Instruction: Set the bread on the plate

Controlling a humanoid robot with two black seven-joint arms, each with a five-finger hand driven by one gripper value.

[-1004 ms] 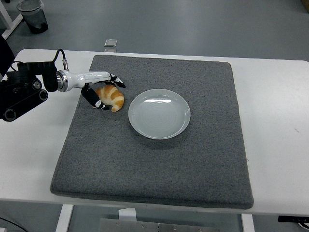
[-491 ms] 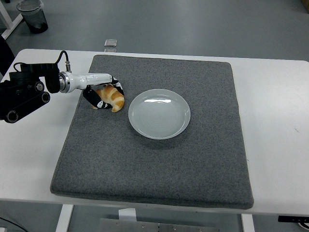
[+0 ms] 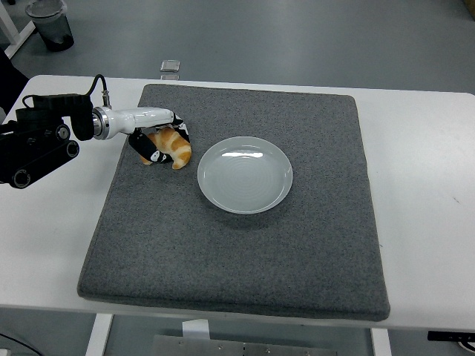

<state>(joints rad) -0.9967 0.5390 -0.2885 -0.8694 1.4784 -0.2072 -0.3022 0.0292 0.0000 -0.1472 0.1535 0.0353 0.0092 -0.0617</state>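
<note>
A golden croissant-shaped bread (image 3: 173,147) lies on the grey mat (image 3: 245,245), left of an empty white plate (image 3: 245,174). My left hand (image 3: 157,141) comes in from the left edge and its black fingers are curled around the bread, one on either side of it. The bread seems to sit low at the mat. A short gap separates it from the plate's left rim. My right arm is out of view.
The mat covers most of the white table (image 3: 423,148). A small clear object (image 3: 170,66) lies at the table's far edge. A dark bin (image 3: 50,22) stands on the floor at the top left.
My left hand has closed tighter around the bread and shifted slightly up and right with it. The plate has not moved.
</note>
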